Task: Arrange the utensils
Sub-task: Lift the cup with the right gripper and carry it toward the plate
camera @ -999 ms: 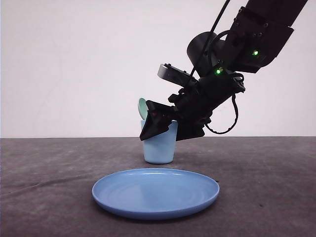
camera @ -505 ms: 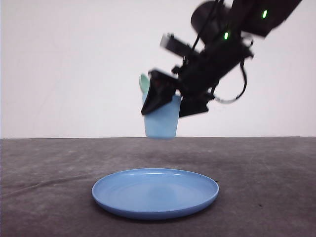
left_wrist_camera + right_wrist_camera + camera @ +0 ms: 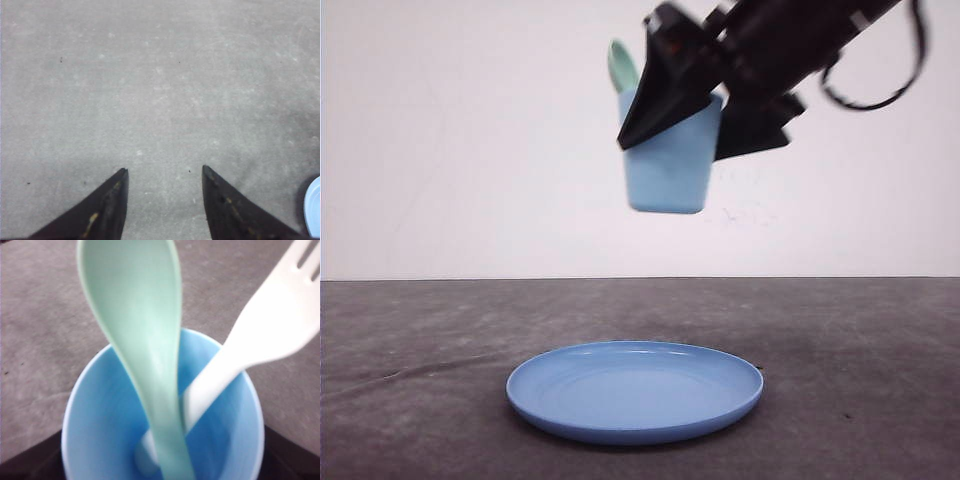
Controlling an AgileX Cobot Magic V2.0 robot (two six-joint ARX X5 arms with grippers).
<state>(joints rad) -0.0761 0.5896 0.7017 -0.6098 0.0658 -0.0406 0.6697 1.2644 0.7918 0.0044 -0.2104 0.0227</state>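
Front view, left to right: a dark grey table (image 3: 410, 330) runs across the lower part of the scene, with a plain white wall behind it.
Plate: a round blue plate (image 3: 635, 390) lies flat on the table near the middle, with nothing on it.
Cup: a light blue cup (image 3: 668, 165) hangs in the air well above the plate, roughly upright and slightly blurred.
Right gripper: the right gripper (image 3: 705, 95) reaches in from the upper right, its black fingers clamped on the cup's upper wall, one on each side.
Spoon: the pale mint-green spoon (image 3: 621, 65) stands in the cup, bowl end up, peeking over the rim on the left side.
Right wrist view: looking down into the cup (image 3: 100, 435), the spoon (image 3: 135, 325) and a white plastic fork (image 3: 270, 325) both stand handle-down, leaning on the same side of the rim, their handles meeting at the bottom.
Left wrist view: the left gripper (image 3: 164, 200) hovers over bare table (image 3: 150, 75) with its two dark fingers spread apart and nothing between them; a sliver of the plate (image 3: 314, 207) shows at the edge.
Handling, as a judgement: both utensils look light, stiff and smooth, so they could rattle or slide out if the cup tips.
Where to hold, as a judgement: grip each utensil across its narrow handle, not its bowl or tines.
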